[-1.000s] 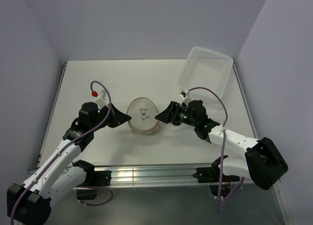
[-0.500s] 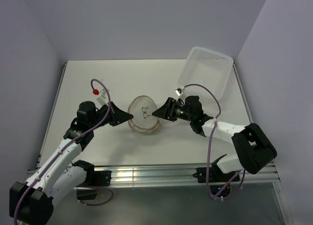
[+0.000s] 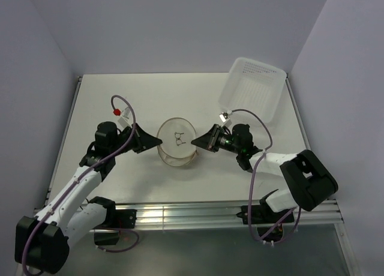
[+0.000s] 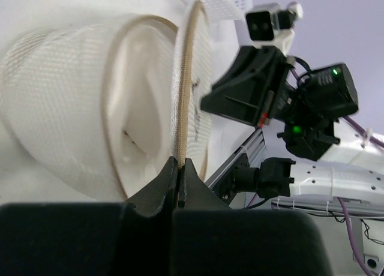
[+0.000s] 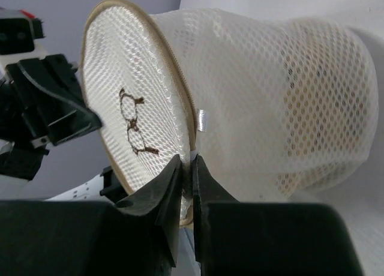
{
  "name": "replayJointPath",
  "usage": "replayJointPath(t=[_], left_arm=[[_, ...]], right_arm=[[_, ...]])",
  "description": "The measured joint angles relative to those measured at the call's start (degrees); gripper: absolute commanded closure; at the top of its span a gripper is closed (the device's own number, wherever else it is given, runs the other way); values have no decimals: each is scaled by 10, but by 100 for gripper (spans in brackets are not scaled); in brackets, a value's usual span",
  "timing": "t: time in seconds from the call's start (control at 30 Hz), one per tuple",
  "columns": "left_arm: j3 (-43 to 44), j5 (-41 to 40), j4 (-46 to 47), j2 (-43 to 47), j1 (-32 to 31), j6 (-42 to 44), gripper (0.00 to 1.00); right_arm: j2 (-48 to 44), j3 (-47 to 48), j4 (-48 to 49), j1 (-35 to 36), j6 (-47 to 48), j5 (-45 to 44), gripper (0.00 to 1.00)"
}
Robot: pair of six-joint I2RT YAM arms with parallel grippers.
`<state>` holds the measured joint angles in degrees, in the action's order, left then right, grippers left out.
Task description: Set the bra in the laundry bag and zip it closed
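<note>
Fingertips (image 5: 163, 195): both pairs were pinched shut on the laundry bag (image 3: 177, 145) rim.
Bag: lay on the table (image 3: 120, 96), between left gripper (image 3: 158, 143) and right gripper (image 3: 195, 145).
Zip: white tab (image 5: 203, 120), perhaps the pull, sat just above the right tips.

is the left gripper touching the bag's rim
Touching. The left wrist view shows the left gripper pinching the brownish rim hoop of the bag, no gap.
</note>
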<state>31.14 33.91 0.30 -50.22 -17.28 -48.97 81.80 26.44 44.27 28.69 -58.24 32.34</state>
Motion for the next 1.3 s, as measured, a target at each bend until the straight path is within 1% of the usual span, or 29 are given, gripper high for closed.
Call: replayJointPath(t=[0.07, 0.17, 0.23, 0.27, 0.3, 0.37, 0.4, 0.43, 0.47, 0.53, 0.57, 0.6, 0.67, 0.7, 0.73, 0.8, 0.83, 0.93, 0.97, 1.03, 1.13, 1.3], left_arm=[[2, -1, 1, -24, 1, 1, 100], [20, -5, -1, -70, 0, 4, 100], [42, -9, -2, -103, 0, 11, 100], [53, -12, -4, -117, 0, 17, 98], [64, -14, -7, -129, -1, 22, 79], [78, -25, -11, -143, -3, 35, 55], [83, -37, -16, -144, -3, 40, 39], [88, -50, -23, -141, -3, 46, 32], [94, -71, -36, -135, -5, 49, 30], [106, -117, -66, -110, -21, 54, 30], [111, -147, -83, -91, -37, 54, 31], [114, -172, -97, -68, -57, 54, 35], [114, -235, -125, -8, -126, 44, 39], [111, -268, -131, 21, -167, 33, 45], [106, -295, -135, 48, -216, 15, 49], [93, -340, -135, 80, -293, -13, 55], [84, -371, -133, 85, -340, -29, 55], [71, -443, -127, 43, -441, -64, 57], [71, -470, -121, 12, -472, -69, 57], [81, -505, -108, -57, -513, -75, 57], [98, -541, -89, -148, -537, -75, 55], [111, -585, -57, -205, -537, -72, 54]], right_arm=[[-17, -26, 10, 0, -16, -3, 100], [-56, -59, 10, 3, -38, -24, 100], [-90, -73, -8, 14, -56, -60, 100], [-117, -80, -21, 23, -66, -80, 100], [-145, -86, -36, 35, -76, -106, 100], [-196, -89, -68, 62, -90, -163, 100], [-217, -89, -85, 77, -97, -196, 100], [-234, -89, -99, 91, -103, -227, 100], [-243, -89, -110, 102, -110, -251, 100], [-244, -88, -123, 117, -124, -290, 100], [-238, -88, -128, 120, -130, -305, 100], [-229, -87, -131, 120, -136, -318, 100], [-210, -86, -141, 122, -144, -339, 100], [-202, -85, -143, 123, -148, -345, 100], [-195, -84, -144, 123, -150, -350, 100], [-188, -83, -144, 127, -154, -358, 100], [-188, -83, -144, 128, -155, -360, 100], [-188, -83, -145, 133, -155, -365, 100], [-188, -83, -145, 134, -155, -365, 100], [-190, -83, -150, 135, -154, -367, 100], [-198, -83, -162, 136, -149, -370, 100], [-219, -83, -184, 136, -132, -372, 100]])
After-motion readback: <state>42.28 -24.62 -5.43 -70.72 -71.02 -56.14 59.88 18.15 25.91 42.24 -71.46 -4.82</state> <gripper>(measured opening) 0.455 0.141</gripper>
